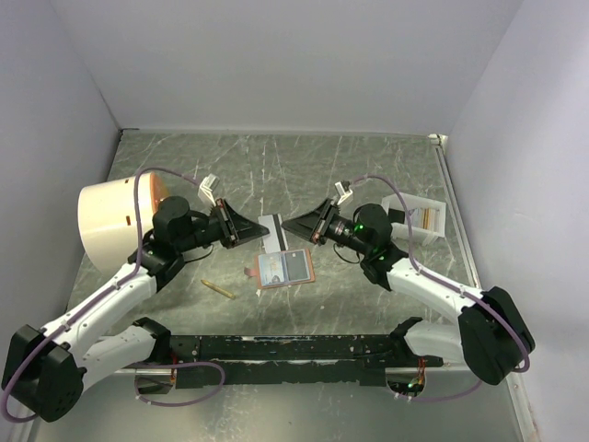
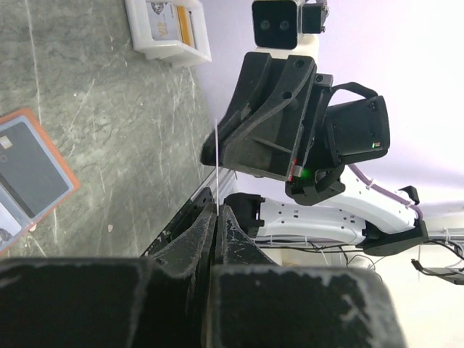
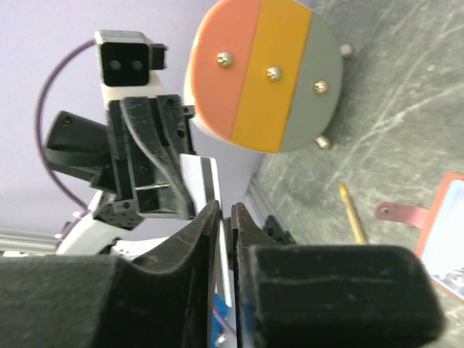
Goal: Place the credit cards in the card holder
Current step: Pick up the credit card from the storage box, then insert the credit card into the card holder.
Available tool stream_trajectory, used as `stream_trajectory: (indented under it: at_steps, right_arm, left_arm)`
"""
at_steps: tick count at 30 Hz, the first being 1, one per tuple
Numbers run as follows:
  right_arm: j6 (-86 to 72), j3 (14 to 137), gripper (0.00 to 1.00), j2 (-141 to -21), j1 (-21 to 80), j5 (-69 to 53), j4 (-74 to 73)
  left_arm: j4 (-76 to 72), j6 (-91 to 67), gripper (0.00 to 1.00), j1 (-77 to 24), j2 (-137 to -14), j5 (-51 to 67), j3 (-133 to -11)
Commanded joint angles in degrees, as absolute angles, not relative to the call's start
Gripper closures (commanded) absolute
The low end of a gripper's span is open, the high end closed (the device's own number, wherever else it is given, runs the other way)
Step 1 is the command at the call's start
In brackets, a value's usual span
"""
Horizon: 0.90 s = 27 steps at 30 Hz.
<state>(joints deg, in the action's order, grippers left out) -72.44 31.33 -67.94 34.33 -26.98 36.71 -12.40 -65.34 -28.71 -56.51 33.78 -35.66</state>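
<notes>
Gripping one striped credit card edgewise, your left pincer faces your right pincer, which is slightly open at the card.

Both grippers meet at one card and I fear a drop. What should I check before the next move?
1. Left gripper shut on the card: ok.
2. Right gripper also gripping it: no.
3. Card holder lying open on the table: ok.
4. Second card on the holder tucked in: ok.
5. Yellow stick apart from the holder: ok.
</notes>
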Motion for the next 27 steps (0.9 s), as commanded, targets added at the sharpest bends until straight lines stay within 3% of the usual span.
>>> stream_trajectory:
  at_steps: [1, 4, 10, 18, 27]
  right_arm:
    - [-63.1, 32.8, 0.79, -66.0, 34.6, -24.1, 25.2]
    - [-54.4, 36.3, 0.65, -66.2, 34.5, -20.9, 12.9]
    - [-44.0, 38.6, 0.55, -68.0, 34.2, -16.4, 2.4]
    - [-33.6, 43.5, 0.54, -78.8, 34.2, -13.3, -8.7]
    - [-30.2, 43.6, 0.58, -85.9, 34.4, -10.3, -9.8]
  left_arm:
    - [-11.9, -63.2, 0.93, -28.7, -54.5, 32.1, -35.5]
    - [-5.3, -59.2, 0.93, -28.7, -54.7, 30.8, -36.4]
    - [0.5, -55.0, 0.93, -28.7, -57.9, 29.0, -36.1]
    - [-1.1, -52.9, 0.93, -28.8, -66.2, 30.6, -35.3]
    - [-3.8, -51.7, 0.93, -28.8, -75.1, 32.5, -35.9]
